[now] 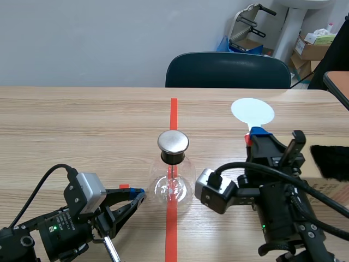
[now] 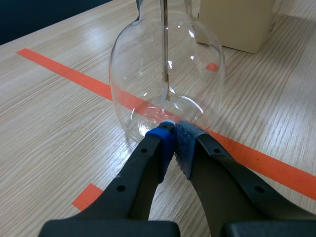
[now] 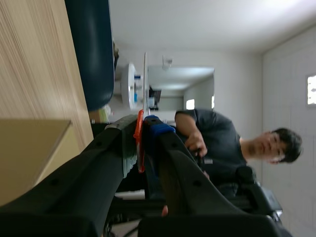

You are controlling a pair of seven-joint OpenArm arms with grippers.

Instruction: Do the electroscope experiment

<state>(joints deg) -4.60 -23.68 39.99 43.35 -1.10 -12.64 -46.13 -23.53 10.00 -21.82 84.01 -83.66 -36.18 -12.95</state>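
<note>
The electroscope flask (image 1: 172,185) stands on the red tape line at the table's middle, with its metal cap (image 1: 173,142) on top; a thin rod (image 2: 164,49) hangs inside the glass. The left gripper (image 1: 137,194) lies at the flask's 8 o'clock, fingers pressed together on nothing, tips just at the glass. The right gripper (image 1: 254,134), at the flask's 2 o'clock, is clamped on the red handle (image 3: 139,143) of a white disc (image 1: 252,112); the disc stands out past its fingertips. A cardboard box (image 2: 242,24) sits near the flask's 3 o'clock.
</note>
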